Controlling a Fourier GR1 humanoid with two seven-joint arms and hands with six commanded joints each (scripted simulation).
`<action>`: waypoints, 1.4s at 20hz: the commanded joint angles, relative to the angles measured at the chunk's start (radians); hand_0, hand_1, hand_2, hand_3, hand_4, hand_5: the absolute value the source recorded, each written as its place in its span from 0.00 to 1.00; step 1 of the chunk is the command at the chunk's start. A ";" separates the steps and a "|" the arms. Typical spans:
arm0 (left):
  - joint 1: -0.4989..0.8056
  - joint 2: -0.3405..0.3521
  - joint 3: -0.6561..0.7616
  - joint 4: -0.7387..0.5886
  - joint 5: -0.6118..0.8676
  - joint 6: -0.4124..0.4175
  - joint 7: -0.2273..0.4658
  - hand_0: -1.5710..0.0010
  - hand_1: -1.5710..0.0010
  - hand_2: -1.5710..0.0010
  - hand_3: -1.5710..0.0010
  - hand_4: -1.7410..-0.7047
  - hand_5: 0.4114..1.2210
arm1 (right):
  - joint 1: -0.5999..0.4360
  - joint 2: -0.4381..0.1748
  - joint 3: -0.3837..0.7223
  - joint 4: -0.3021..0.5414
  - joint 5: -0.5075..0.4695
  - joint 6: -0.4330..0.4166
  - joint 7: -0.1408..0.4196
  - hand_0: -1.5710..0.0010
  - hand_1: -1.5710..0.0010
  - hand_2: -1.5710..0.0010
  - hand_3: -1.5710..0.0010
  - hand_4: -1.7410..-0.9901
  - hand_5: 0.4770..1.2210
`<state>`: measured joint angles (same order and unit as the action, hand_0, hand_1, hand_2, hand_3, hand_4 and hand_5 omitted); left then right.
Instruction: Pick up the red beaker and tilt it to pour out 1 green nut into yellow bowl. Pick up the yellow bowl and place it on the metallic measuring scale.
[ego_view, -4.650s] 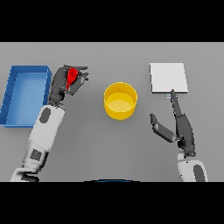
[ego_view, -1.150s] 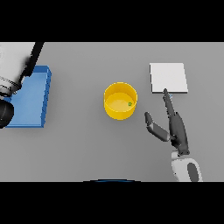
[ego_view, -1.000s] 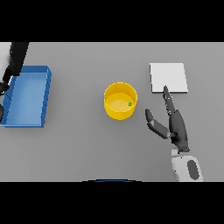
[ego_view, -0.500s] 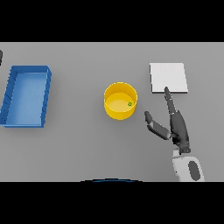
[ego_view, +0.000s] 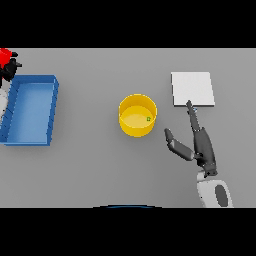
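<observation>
You're looking straight down at a grey table (ego_view: 90, 165); it fills the whole scene edge to edge. The surface is plain, matte and uniform grey, with no seams, marks or pattern that you can pick out. No walls, floor, windows or other furniture show from this angle, so you can't tell anything about the room beyond the tabletop. Light is soft and even: no lamp in view, no bright spots or glare on the grey. Shadows on the table are faint and sit close under whatever stands on it, so you get little sense of light direction. Table edges aren't visible on any side.
</observation>
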<state>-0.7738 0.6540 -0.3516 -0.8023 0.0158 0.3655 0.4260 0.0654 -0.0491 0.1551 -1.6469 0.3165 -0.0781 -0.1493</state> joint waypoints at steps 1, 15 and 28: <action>0.037 0.001 -0.001 -0.041 0.013 0.019 -0.002 0.00 0.00 0.00 0.06 0.00 1.00 | 0.005 0.006 0.003 0.010 -0.007 0.005 -0.012 1.00 1.00 1.00 1.00 0.97 0.23; 0.250 0.090 -0.117 -0.343 0.061 0.102 0.139 0.05 0.12 0.14 0.17 0.56 0.45 | 0.019 0.002 -0.004 -0.016 -0.015 0.002 -0.023 1.00 1.00 1.00 1.00 0.97 0.21; 0.226 0.089 -0.159 -0.281 0.037 0.010 0.066 0.93 0.95 0.94 0.95 0.93 0.30 | -0.011 -0.017 0.014 -0.016 0.027 0.009 0.041 1.00 1.00 1.00 1.00 0.96 0.22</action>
<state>-0.5484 0.7431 -0.5100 -1.0838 0.0527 0.3758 0.4909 0.0545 -0.0657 0.1690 -1.6628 0.3436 -0.0693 -0.1098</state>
